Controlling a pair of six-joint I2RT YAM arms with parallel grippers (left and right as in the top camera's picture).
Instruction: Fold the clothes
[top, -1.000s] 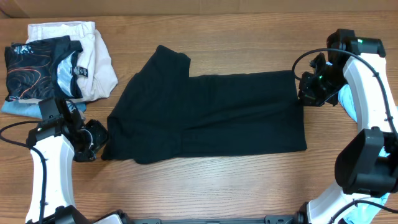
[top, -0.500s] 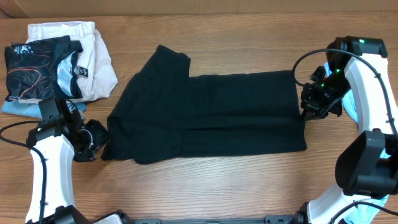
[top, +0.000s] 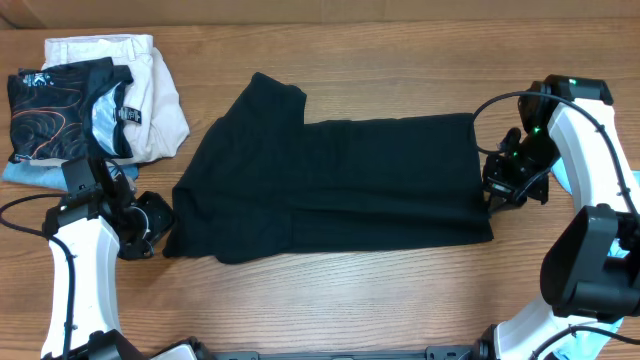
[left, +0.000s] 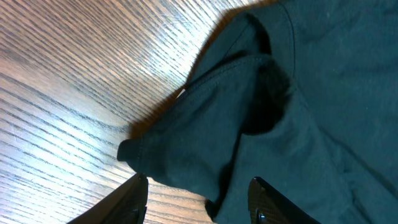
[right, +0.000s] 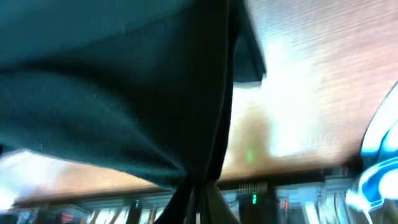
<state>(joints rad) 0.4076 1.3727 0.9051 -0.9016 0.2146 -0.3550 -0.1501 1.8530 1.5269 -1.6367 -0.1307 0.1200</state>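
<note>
Lying limp across the worktop (top: 330, 300), the clothes (top: 340, 185) stretch from the right end effector (top: 492, 200), clamped shut on their edge, to the left end effector (top: 160, 225), half open and gripping nothing, a rumpled corner just ahead of it. Thin, soft and light, the fabric will likely sag and crease; hems and corners offer the best hold. Only the right wrist view shows the pinch, which the overhead view hides.

Left end effector (left: 198, 182) parted, right end effector (right: 198, 198) clamped
</note>
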